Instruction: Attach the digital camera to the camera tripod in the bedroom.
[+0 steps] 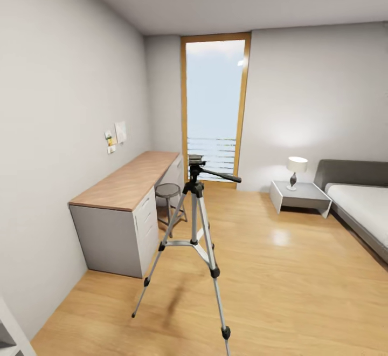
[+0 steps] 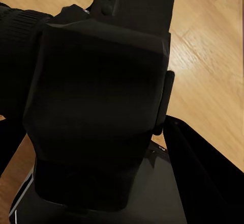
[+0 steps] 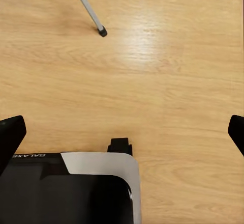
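The camera tripod [image 1: 194, 210] stands on the wood floor in the middle of the bedroom, silver legs spread, its black head [image 1: 195, 161] bare and the pan handle pointing right. One of its feet [image 3: 102, 31] rests on the floor in the right wrist view. The digital camera [image 2: 96, 102], a black chunky body, sits close up in the left wrist view between the fingers [image 2: 203, 173] of my left gripper [image 2: 107, 152], which is shut on it. My right gripper [image 3: 124, 124] hangs over bare floor, open, nothing between its fingertips [image 3: 11, 135].
A desk [image 1: 126, 183] with white drawers runs along the left wall, a round stool [image 1: 168, 190] beside it, just behind the tripod. A nightstand with a lamp [image 1: 295, 170] and a grey bed [image 1: 361, 205] stand at the right. My base [image 3: 71, 188] shows below the right gripper.
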Robot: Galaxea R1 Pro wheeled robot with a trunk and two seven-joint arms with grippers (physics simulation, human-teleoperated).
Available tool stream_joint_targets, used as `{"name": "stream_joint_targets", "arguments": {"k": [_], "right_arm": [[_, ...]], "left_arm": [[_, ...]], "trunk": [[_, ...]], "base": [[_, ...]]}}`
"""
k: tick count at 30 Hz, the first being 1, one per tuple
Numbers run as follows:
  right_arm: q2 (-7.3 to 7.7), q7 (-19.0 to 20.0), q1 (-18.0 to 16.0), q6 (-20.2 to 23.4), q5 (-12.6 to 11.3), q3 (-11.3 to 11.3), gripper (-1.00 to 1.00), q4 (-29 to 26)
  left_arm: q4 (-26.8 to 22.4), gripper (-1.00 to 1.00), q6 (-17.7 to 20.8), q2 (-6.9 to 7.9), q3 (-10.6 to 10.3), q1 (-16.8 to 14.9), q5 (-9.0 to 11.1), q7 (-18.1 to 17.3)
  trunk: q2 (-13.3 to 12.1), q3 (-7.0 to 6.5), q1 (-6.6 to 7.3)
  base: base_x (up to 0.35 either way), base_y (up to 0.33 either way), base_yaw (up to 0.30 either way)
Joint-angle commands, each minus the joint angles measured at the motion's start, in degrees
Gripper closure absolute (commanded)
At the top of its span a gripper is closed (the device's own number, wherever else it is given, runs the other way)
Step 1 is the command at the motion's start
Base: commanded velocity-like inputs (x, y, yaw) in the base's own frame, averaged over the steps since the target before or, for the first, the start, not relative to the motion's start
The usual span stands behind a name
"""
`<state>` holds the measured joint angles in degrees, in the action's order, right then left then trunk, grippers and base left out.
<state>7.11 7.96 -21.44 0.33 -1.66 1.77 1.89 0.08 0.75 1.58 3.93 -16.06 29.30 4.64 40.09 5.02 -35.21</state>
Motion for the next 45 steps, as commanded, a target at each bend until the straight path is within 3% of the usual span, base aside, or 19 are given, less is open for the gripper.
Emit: {"name": "stream_joint_targets", "arguments": {"k": [1, 13, 26, 36, 42, 45], "right_arm": [[-0.03, 0.22, -0.10, 0.03, -0.18, 0.17, -1.00, 0.13], [-0.05, 0.22, -0.10, 0.02, -0.18, 0.17, -1.00, 0.13], [0.30, 0.27, -0.10, 0.18, -0.15, 0.11, -1.00, 0.05], [0.15, 0.34, -0.10, 0.28, 0.03, -0.04, -1.00, 0.04], [-0.18, 0.31, -0.10, 0.40, 4.48, -0.09, -1.00, 0.04], [-0.22, 0.31, -0.10, 0.28, 5.31, -0.10, -1.00, 0.04]], "left_arm": [[0.00, 1.00, 0.05, 0.00, 0.38, -0.03, -0.21, 0.11], [0.00, 1.00, 0.04, 0.00, 0.38, -0.03, -0.29, 0.10], [0.00, 1.00, -0.04, 0.07, 0.38, -0.04, -0.22, 0.16], [0.00, 1.00, -0.29, 0.09, 0.38, -0.03, -0.17, 0.48], [0.00, 1.00, -0.40, 0.09, 0.39, -0.04, -0.20, 0.48], [0.00, 1.00, -0.35, 0.09, 0.38, -0.04, -0.21, 0.42]], "trunk": [[0.08, 0.10, -0.02], [0.08, 0.10, -0.02], [0.08, 0.10, -0.02], [0.08, 0.10, -0.02], [0.08, 0.10, -0.02], [0.08, 0.10, -0.02]], "base": [[0.014, 0.026, -0.242], [0.123, 0.005, -0.215], [0.034, 0.000, -0.016], [0.200, 0.074, 0.000], [0.046, 0.025, 0.023], [0.008, 0.004, 0.169]]}}
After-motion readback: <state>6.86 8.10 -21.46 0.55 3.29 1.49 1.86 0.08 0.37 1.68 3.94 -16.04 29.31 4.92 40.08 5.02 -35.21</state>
